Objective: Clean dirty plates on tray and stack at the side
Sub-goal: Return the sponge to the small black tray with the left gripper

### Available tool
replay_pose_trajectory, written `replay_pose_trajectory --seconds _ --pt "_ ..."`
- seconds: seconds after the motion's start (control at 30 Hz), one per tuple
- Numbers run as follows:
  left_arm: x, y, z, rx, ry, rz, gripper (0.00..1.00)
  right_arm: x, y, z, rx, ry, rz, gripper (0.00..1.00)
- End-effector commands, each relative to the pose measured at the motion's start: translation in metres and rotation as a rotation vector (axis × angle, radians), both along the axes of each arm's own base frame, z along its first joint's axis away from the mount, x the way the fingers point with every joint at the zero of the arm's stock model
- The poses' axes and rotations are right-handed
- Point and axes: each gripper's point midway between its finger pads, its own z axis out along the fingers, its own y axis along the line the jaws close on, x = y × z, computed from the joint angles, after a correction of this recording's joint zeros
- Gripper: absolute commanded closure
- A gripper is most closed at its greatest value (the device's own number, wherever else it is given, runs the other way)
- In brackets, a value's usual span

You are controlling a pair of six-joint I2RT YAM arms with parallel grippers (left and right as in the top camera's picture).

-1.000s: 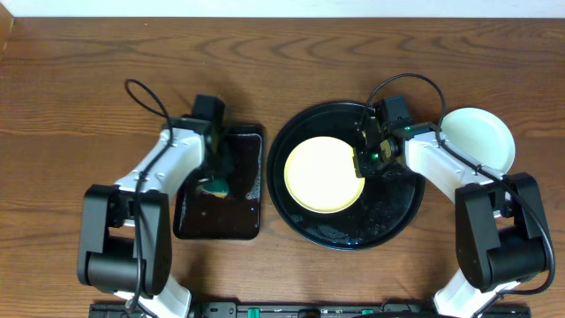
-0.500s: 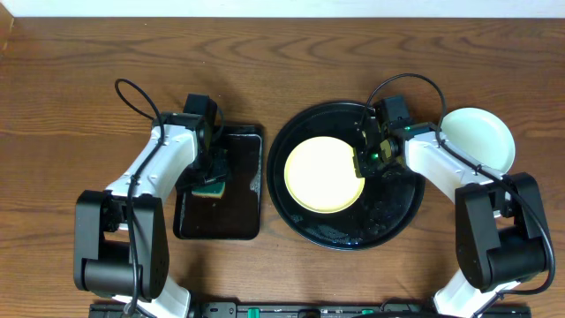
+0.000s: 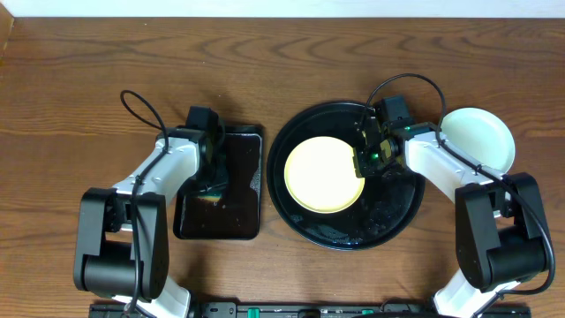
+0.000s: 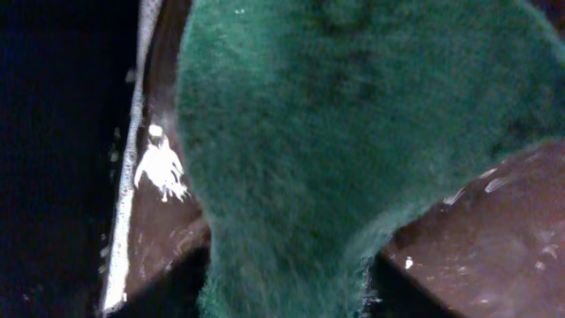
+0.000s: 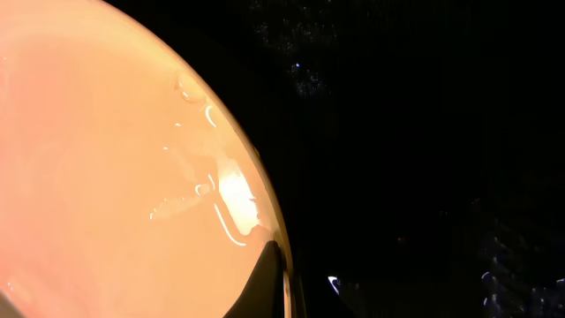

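Note:
A pale yellow plate (image 3: 323, 174) lies in the round black tray (image 3: 344, 243). My right gripper (image 3: 362, 163) is shut on the plate's right rim. In the right wrist view one dark fingertip (image 5: 269, 278) lies over the edge of the yellow plate (image 5: 106, 177), with the tray (image 5: 424, 132) beside it. A pale mint plate (image 3: 481, 141) sits on the table to the right of the tray. My left gripper (image 3: 212, 187) hangs over the small rectangular tray. In the left wrist view a green sponge (image 4: 353, 132) fills the frame, between the left gripper's fingertips.
The rectangular black tray (image 3: 238, 221) is wet and lies left of the round tray; its floor (image 4: 494, 238) shows droplets. Cables loop above both arms. Bare wooden table (image 3: 282, 62) stretches across the back.
The left gripper opened partway over the sponge and is now closing on it. The right arm and the yellow plate have not moved.

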Motion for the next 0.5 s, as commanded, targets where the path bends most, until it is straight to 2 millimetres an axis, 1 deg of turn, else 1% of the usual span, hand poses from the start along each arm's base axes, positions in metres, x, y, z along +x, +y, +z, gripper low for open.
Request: replay_pose_trajectory --seconds 0.0,0.03,0.2,0.3,0.33,0.37,0.4,0.43,0.47 --pt "-0.010 0.005 -0.003 0.022 0.022 -0.008 0.87 -0.020 -0.009 -0.025 -0.064 0.081 0.008 0.99" --pt "-0.010 0.005 -0.003 0.022 0.022 -0.008 0.93 -0.020 -0.009 -0.025 -0.064 0.081 0.008 0.99" --pt "-0.006 0.004 0.000 0.021 0.007 -0.008 0.93 -0.020 -0.009 -0.025 -0.064 0.079 0.007 0.99" --pt "0.001 0.003 0.008 0.018 -0.014 -0.009 0.92 -0.016 -0.008 -0.023 -0.061 0.064 0.007 0.99" --pt "0.003 0.003 0.011 0.016 -0.024 -0.013 0.91 -0.014 -0.009 -0.022 -0.068 0.055 0.005 0.99" --pt "0.005 0.003 0.015 0.015 -0.034 -0.018 0.79 -0.012 -0.011 -0.020 -0.080 0.045 0.001 0.99" --pt "0.007 0.003 0.019 0.014 -0.044 -0.019 0.61 -0.010 -0.014 -0.018 -0.098 0.030 -0.003 0.99" --pt "0.008 0.002 0.023 0.012 -0.057 -0.019 0.50 -0.008 -0.018 -0.015 -0.118 0.014 -0.008 0.99" --pt "0.008 0.002 0.027 0.010 -0.067 -0.019 0.45 -0.005 -0.022 -0.011 -0.138 -0.005 -0.014 0.99"
